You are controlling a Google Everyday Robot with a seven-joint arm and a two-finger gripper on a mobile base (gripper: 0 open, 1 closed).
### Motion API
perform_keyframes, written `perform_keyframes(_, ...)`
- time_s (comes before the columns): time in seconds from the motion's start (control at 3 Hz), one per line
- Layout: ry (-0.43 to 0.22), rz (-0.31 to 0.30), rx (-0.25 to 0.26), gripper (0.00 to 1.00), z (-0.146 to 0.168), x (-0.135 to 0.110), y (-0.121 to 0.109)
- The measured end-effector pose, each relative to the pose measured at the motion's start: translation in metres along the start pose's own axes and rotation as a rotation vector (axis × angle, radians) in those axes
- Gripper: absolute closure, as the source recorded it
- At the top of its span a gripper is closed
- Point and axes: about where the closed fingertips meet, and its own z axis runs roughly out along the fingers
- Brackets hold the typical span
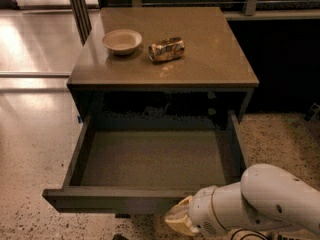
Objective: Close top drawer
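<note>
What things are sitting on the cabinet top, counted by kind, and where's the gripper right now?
bowl: 1
can, crushed and lying on its side: 1
total on the top: 2
The gripper is low in the view, just in front of the open drawer, toward the right end of its front.
</note>
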Motion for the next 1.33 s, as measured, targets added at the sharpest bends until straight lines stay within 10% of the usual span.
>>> perform_keyframes(1.33, -0.089, 0.09, 0.13, 1.0, 0.014, -0.023, -0.037)
